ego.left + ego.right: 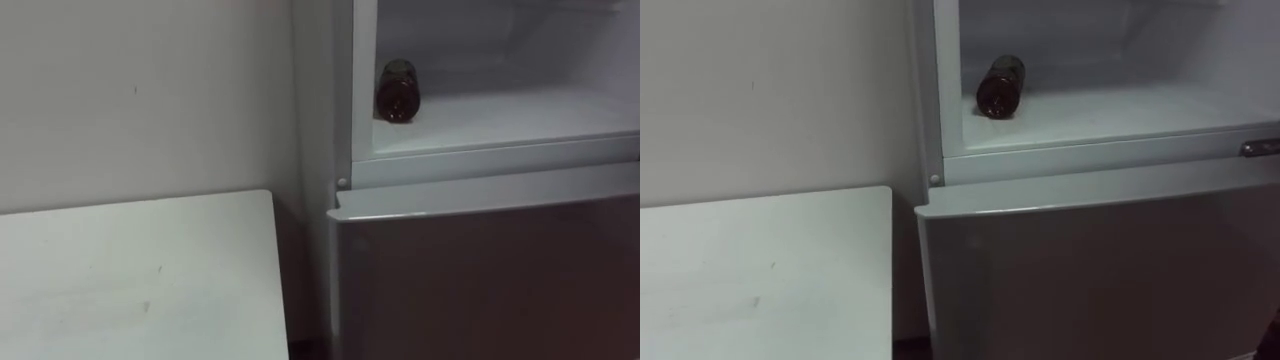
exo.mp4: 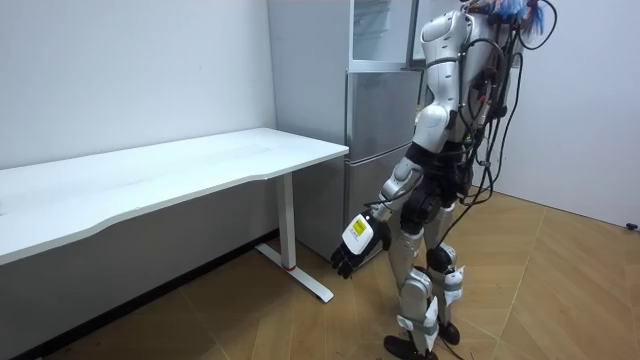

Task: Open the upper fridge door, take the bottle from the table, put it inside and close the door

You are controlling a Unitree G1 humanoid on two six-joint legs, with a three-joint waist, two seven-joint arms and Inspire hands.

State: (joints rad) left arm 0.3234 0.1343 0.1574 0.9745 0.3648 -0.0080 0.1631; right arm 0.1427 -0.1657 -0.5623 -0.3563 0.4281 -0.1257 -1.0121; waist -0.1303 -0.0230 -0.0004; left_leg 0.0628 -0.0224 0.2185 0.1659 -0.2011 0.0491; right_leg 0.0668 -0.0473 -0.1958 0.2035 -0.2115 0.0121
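Note:
A dark brown bottle [image 1: 397, 90] lies on its side on the white floor of the upper fridge compartment [image 1: 500, 120], at its left end, one end turned toward me; the bottle [image 1: 1000, 86] touches no hand. The upper compartment stands open. In the room view I stand upright right in front of the fridge [image 2: 375, 120]. My left hand [image 2: 355, 243] hangs low beside my thigh with relaxed fingers, holding nothing.
The grey lower fridge door [image 1: 490, 280] is shut below the open compartment. A white desk [image 1: 130, 275] stands to the fridge's left against the wall, with a narrow gap between them. The desk [image 2: 180, 170] has a white leg near my left hand.

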